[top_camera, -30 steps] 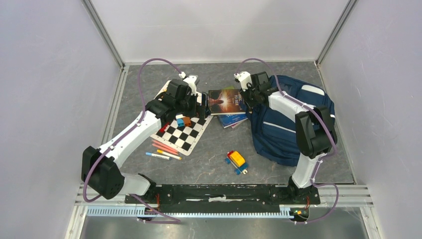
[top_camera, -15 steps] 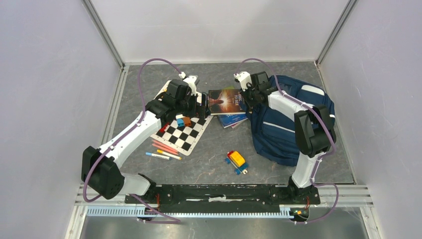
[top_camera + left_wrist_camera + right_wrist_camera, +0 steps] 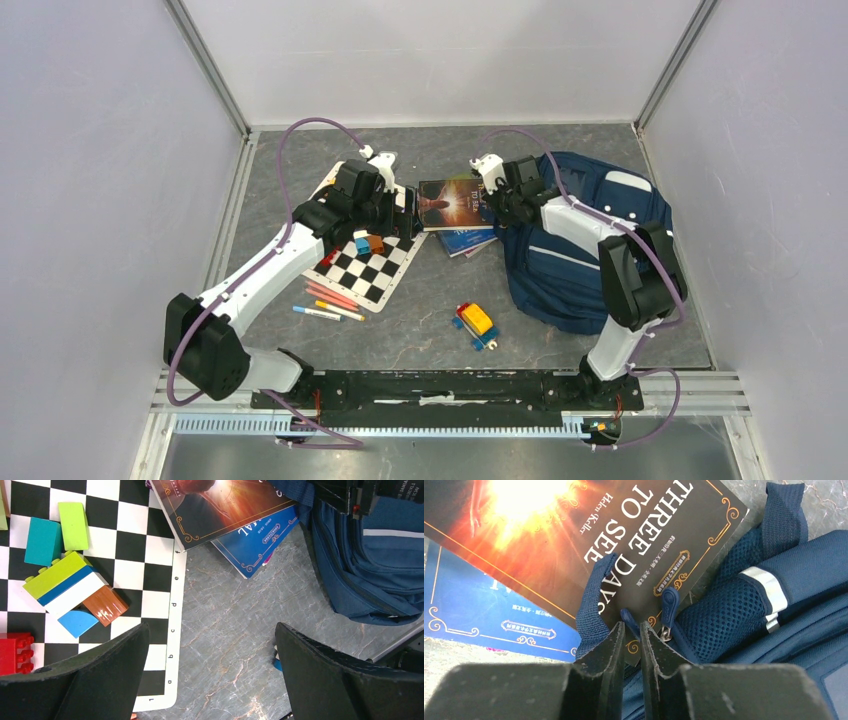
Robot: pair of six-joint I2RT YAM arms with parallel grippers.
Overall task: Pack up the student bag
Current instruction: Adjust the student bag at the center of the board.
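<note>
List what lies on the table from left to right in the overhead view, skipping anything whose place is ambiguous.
The chessboard → stacked books → student bag. Left out: the pens and the block toy, which overlap the board and the books from left to right.

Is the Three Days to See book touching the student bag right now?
Touching. The right wrist view shows the strap loop of the student bag lying across the dark cover of the book, overlapping its title.
</note>
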